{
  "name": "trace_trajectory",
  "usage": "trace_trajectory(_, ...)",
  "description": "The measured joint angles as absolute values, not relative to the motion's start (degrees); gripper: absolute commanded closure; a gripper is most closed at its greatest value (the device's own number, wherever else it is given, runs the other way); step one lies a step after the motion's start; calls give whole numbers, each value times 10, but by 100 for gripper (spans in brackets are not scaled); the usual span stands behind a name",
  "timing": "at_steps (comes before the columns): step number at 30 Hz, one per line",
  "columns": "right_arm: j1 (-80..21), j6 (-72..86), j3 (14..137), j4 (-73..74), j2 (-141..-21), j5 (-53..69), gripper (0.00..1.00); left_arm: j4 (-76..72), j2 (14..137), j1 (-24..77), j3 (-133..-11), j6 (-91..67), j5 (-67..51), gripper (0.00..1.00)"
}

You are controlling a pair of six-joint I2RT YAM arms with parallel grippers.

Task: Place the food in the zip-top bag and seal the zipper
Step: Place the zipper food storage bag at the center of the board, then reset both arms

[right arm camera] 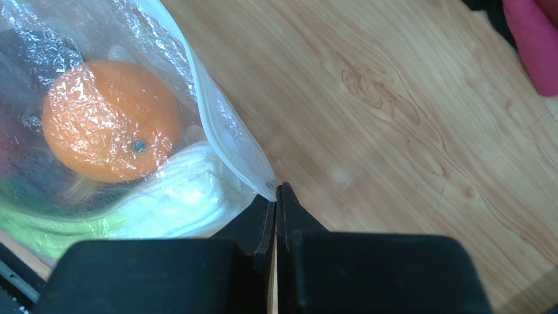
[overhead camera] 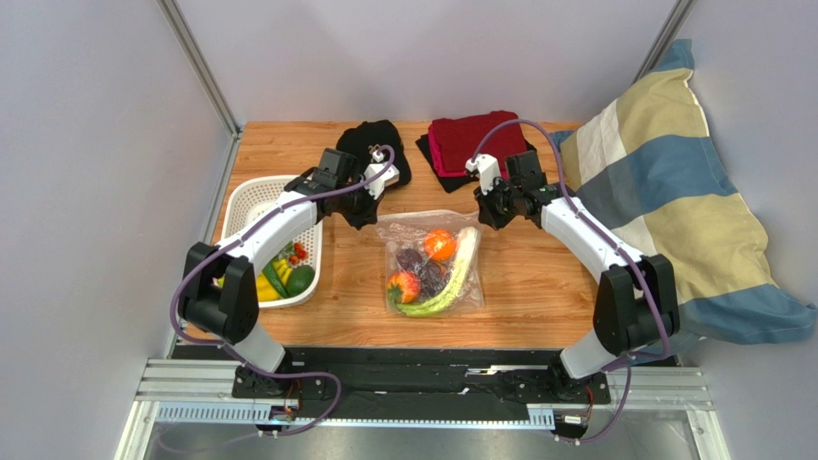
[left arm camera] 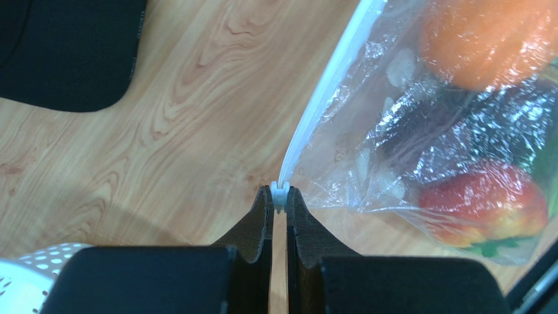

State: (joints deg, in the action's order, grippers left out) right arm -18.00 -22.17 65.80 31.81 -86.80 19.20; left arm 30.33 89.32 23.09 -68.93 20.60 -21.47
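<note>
The clear zip-top bag (overhead camera: 432,266) is held with its top edge above the table between my grippers. Inside it are an orange (overhead camera: 440,245), a dark purple fruit (overhead camera: 413,261), a red-yellow fruit (overhead camera: 403,286) and a long pale-green stalk (overhead camera: 457,278). My left gripper (overhead camera: 376,220) is shut on the near end of the whitish zipper (left arm camera: 321,98) at the bag's far left corner, as the left wrist view (left arm camera: 279,195) shows. My right gripper (overhead camera: 478,222) is shut on the bag's far right corner, seen in the right wrist view (right arm camera: 276,193) next to the orange (right arm camera: 108,127) and the stalk (right arm camera: 170,196).
A white basket (overhead camera: 252,203) with several more fruits and vegetables stands at the left. A black cloth (overhead camera: 379,144) and a red cloth (overhead camera: 475,139) lie at the back. A striped pillow (overhead camera: 672,192) fills the right side.
</note>
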Motion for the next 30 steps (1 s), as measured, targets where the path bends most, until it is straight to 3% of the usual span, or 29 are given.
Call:
trace_trajectory(3,-177,-222,681,317,-904,197,96,298,937,218,-712,200,-213,75)
trace_trajectory(6,-178,-216,683,321,-919,201,70,306,952,209,-718,194,-215,55)
trace_trajectory(7,-176,-212,683,326,-920,200,48,310,952,206,-719,192,-216,49)
trace_trajectory(11,-161,-194,695,341,-919,204,25,329,931,196,-720,174,-230,1)
trace_trajectory(16,-131,-172,733,363,-899,208,0,371,849,184,-741,154,-246,1)
trace_trajectory(22,-90,-119,760,373,-795,221,0,428,793,99,-848,99,-305,1)
trace_trajectory(30,0,-28,749,363,-688,248,0,512,805,-39,-971,34,-322,1)
